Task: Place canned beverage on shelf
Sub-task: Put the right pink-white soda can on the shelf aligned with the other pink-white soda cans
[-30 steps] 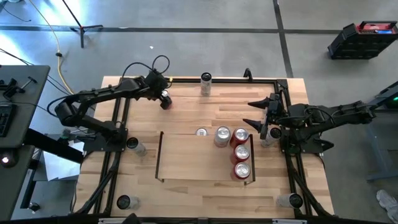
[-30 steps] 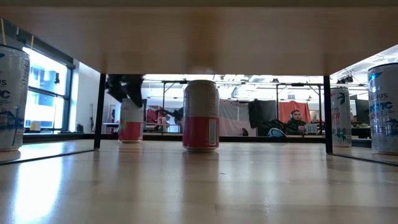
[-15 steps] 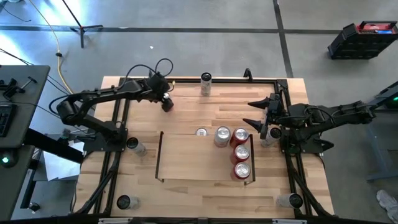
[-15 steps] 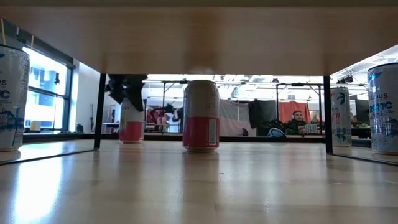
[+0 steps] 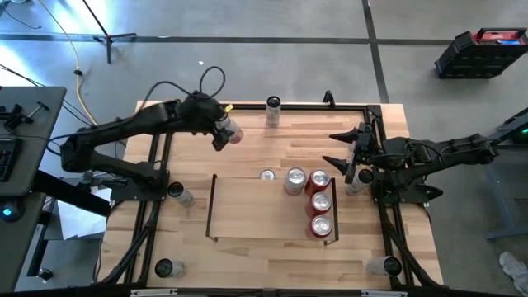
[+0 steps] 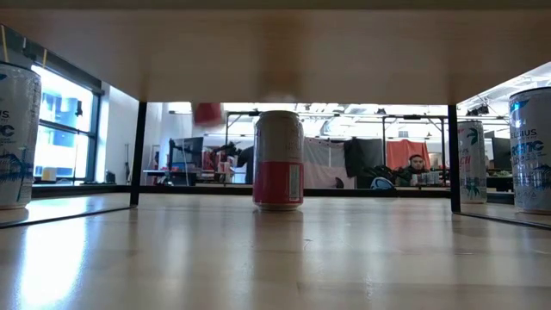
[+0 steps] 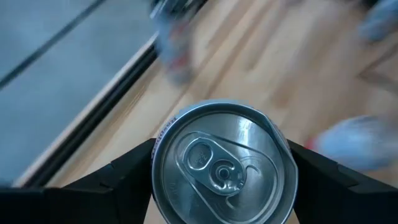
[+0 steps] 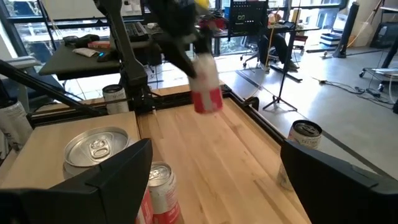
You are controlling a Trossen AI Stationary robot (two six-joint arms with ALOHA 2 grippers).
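My left gripper (image 5: 221, 132) is shut on a red-and-white can (image 5: 233, 132) above the table's far left part. The can shows tilted in the right wrist view (image 8: 206, 84), and its red bottom shows in the low view (image 6: 207, 112). The shelf (image 5: 247, 210), a light-wood bay with thin black rails, lies at mid table. Several cans stand upright along its far and right sides (image 5: 320, 202). My right gripper (image 5: 337, 150) is open and empty at the table's right, beside the shelf's far right corner. My left gripper pinches the can's side wall just below its top rim (image 7: 155, 168) between its two fingers (image 7: 127, 171), one on either side. The fingers come slanting down from the table's far left. The can hangs clear of the table and tilted (image 8: 208, 99).
A can (image 5: 272, 109) stands at the far edge by the black frame. Others stand outside the rails at the left (image 5: 177, 193), near left (image 5: 165, 268), near right (image 5: 384, 266) and by the right arm (image 5: 356, 183). Bare wood lies between the held can and the shelf.
My left gripper has lifted the red-and-white can off the table, where it stood upright. It has carried the can up and a little toward the table's right edge. The can now hangs clear and tilted.
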